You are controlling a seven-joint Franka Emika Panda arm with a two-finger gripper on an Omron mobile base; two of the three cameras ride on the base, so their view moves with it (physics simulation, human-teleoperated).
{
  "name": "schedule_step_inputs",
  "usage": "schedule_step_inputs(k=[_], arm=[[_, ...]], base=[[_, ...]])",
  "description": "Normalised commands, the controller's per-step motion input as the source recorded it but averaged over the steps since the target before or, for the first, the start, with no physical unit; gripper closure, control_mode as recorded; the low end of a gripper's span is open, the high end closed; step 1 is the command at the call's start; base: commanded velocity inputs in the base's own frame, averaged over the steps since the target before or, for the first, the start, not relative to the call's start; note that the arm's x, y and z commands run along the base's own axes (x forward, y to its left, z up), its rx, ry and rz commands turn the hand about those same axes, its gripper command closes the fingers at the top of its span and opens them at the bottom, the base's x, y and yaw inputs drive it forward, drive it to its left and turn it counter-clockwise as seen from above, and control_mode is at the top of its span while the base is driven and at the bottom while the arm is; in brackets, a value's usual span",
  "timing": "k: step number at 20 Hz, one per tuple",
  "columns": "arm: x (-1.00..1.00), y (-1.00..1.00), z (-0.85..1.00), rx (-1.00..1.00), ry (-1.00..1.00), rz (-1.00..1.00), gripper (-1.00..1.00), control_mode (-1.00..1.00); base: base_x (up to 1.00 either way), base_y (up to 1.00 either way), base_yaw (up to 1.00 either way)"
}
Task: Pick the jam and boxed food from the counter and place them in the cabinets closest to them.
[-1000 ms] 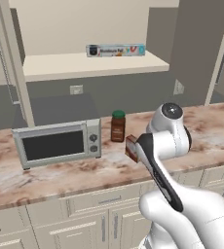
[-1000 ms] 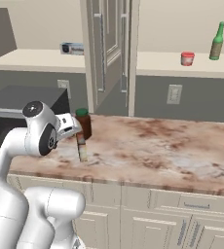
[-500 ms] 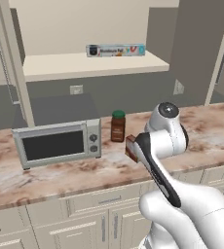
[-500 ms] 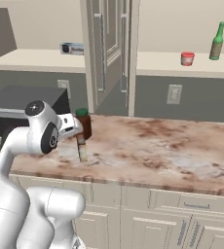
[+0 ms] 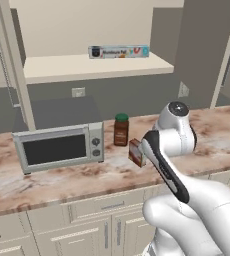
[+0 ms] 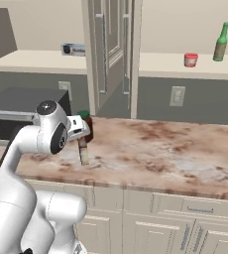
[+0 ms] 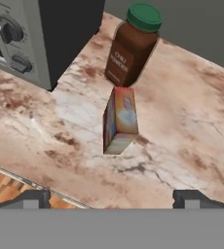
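Observation:
The boxed food [image 7: 120, 120] is a small reddish-brown and tan carton standing upright on the marble counter [image 7: 182, 121], just in front of a brown jar. It also shows in the left base view [image 5: 136, 152] and the right base view [image 6: 84, 153]. My gripper [image 7: 111, 199] hovers above and slightly short of the carton, open, with nothing between its fingertips. The jam [image 6: 190, 60] is on the counter, at the far right edge of the right base view.
A dark-brown jar with a green lid [image 7: 131, 46] stands right behind the carton. The microwave [image 5: 59, 147] sits to its left. A long white-and-blue box [image 5: 119, 51] lies on the shelf above. Open cabinet doors [image 6: 111, 49] hang over the counter.
The arm has shifted slightly towards the carton. The jaws stay open and the carton has not moved.

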Motion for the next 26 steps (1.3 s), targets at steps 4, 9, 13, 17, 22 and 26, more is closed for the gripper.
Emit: schedule_step_inputs(k=[4, 9, 13, 17, 22, 26], arm=[[0.00, 0.05, -0.01, 0.00, 0.00, 0.00, -1.00, -1.00], [0.09, 0.13, -0.16, 0.00, 0.02, 0.00, -1.00, -1.00], [0.14, 0.07, -0.35, -0.03, 0.02, 0.00, -1.00, -1.00], [0.18, 0.00, -0.42, 0.00, 0.02, 0.00, -1.00, -1.00], [0.19, 0.00, -0.40, 0.00, 0.02, 0.00, -1.00, -1.00], [0.23, 0.00, -0.31, 0.00, 0.02, 0.00, -1.00, -1.00]], base=[[0.00, 0.00, 0.00], [0.00, 0.00, 0.00], [0.00, 0.00, 0.00], [0.00, 0.00, 0.00], [0.00, 0.00, 0.00], [0.00, 0.00, 0.00]])
